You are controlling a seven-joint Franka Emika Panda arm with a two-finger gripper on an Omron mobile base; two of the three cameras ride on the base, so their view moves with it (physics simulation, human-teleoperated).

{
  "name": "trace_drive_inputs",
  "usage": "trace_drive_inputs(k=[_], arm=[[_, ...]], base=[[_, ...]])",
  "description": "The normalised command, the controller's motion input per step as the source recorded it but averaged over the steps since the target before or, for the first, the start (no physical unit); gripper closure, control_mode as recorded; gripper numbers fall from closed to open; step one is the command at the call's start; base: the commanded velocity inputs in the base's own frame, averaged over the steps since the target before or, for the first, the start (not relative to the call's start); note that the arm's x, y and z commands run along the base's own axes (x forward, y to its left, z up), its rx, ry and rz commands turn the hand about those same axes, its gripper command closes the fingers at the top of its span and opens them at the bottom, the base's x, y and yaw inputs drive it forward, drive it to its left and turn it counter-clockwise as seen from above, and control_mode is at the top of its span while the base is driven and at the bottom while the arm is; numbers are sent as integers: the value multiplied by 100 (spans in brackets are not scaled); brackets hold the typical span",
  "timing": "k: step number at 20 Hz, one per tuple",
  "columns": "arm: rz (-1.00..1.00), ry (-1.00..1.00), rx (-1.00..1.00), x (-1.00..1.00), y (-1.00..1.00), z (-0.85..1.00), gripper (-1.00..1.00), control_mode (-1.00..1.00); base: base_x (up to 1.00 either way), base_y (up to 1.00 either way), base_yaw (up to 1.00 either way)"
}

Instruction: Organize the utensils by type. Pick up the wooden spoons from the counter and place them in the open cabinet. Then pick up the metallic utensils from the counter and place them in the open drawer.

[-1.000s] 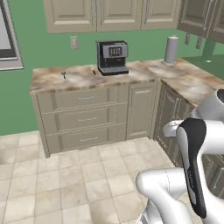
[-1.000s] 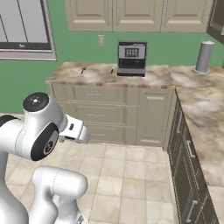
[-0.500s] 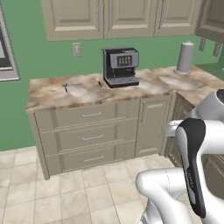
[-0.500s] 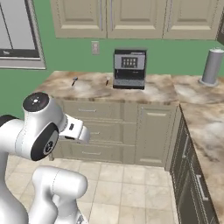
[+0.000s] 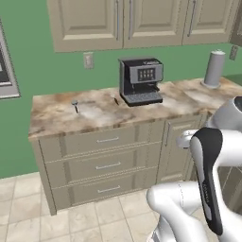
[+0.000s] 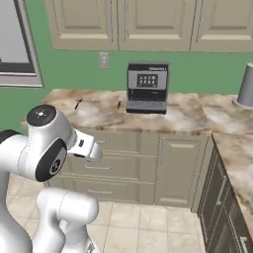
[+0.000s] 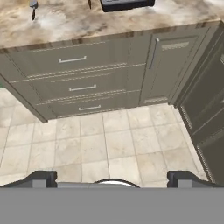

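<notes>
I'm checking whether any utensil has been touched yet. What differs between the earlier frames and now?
Only the viewpoint changed: the base drove closer to the counter, so the coffee machine and the drawer fronts loom larger. The small metallic utensil lies in the same spot left of the machine. The end effector remains open and empty, nothing grasped or released.

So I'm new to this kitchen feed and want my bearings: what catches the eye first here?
The black-and-silver coffee machine stands out, at the back of the marbled counter against the green wall. Left of it lies a small dark-handled utensil with a grey head. The white arm fills the foreground, its gripper hanging with jaws wide over the tiled floor.
</notes>
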Motion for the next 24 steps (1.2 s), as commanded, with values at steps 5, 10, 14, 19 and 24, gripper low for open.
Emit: trace_drive_inputs(k=[5, 10, 14, 19, 24], arm=[[0, 0, 0, 0, 0, 0, -100, 100], [0, 0, 0, 0, 0, 0, -100, 100], [0, 0, 0, 0, 0, 0, -100, 100], [0, 0, 0, 0, 0, 0, -100, 100], [0, 0, 0, 0, 0, 0, -100, 100]], base=[[60, 45, -1], [61, 46, 0], [72, 33, 0], [69, 35, 0], [57, 24, 0]])
